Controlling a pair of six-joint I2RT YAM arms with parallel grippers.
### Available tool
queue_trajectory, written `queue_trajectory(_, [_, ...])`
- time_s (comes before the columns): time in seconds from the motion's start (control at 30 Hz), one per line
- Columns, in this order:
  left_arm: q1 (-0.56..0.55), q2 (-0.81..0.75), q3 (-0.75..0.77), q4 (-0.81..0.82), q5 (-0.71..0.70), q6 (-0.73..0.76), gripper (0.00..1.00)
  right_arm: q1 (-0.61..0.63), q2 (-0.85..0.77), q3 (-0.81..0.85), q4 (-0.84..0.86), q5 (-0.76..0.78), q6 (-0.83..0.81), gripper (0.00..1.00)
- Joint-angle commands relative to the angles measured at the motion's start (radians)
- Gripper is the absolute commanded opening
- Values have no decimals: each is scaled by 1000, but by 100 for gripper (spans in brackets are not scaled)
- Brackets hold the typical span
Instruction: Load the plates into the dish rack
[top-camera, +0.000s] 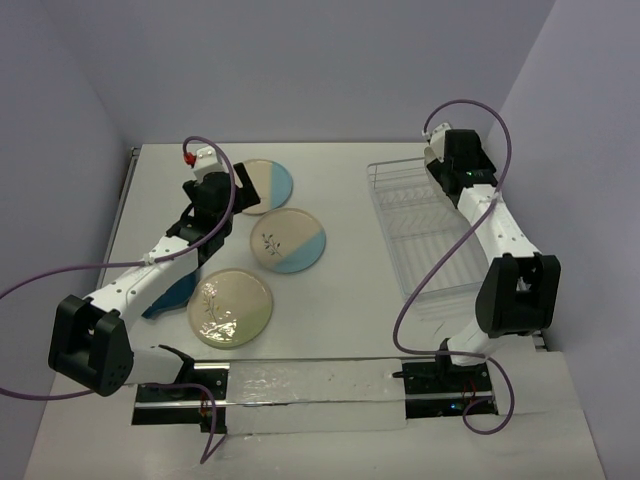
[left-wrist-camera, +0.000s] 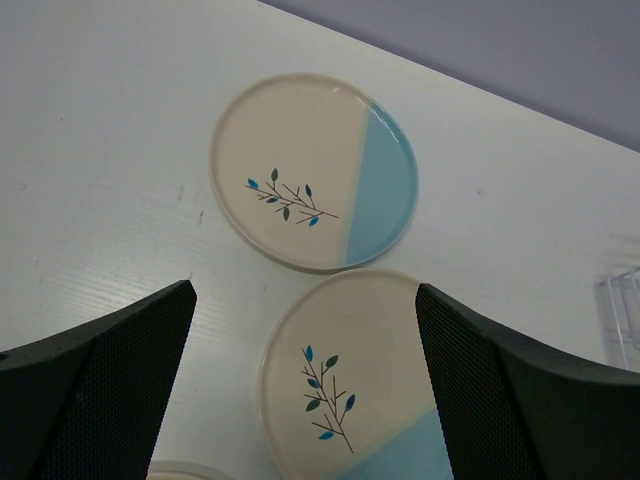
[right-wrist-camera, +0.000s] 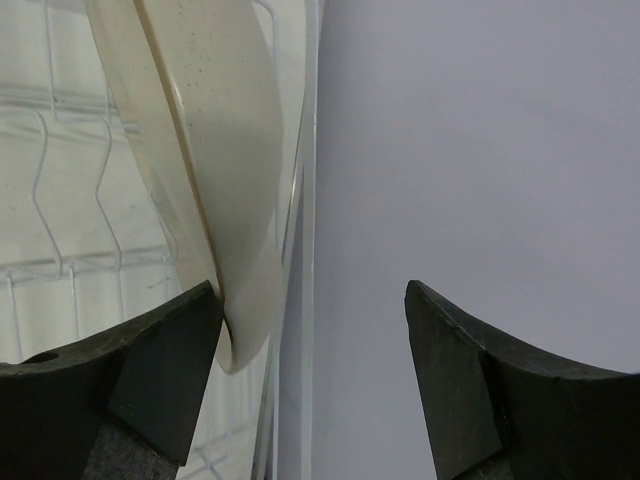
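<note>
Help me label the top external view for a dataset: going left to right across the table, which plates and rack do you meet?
dark blue plate → pale green plate → near cream-and-blue plate → dish rack

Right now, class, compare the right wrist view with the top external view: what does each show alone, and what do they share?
Only the right wrist view: a close look at the cream plate standing on edge in the dish rack, beside one finger of the open right end effector. Only the top external view: the far sprig plate, near sprig plate and green floral plate flat on the table. Both: the dish rack and the cream plate in it.
</note>
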Motion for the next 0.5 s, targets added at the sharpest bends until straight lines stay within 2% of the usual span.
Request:
queue_trajectory(0.0, [5, 2, 46, 11, 22, 14, 99, -9, -54, 62, 7, -83, 69, 79])
queue_trajectory(0.1, [5, 4, 52, 4, 21, 14, 99, -5, -22, 83, 7, -176, 94, 76])
queue_trajectory(0.23, [5, -3, 48, 11, 33, 16, 99, -2, 36, 135, 10, -216, 126, 73])
queue_trajectory(0.47, [5, -1, 52, 10, 40, 25, 99, -2, 89, 181, 11, -321, 125, 72])
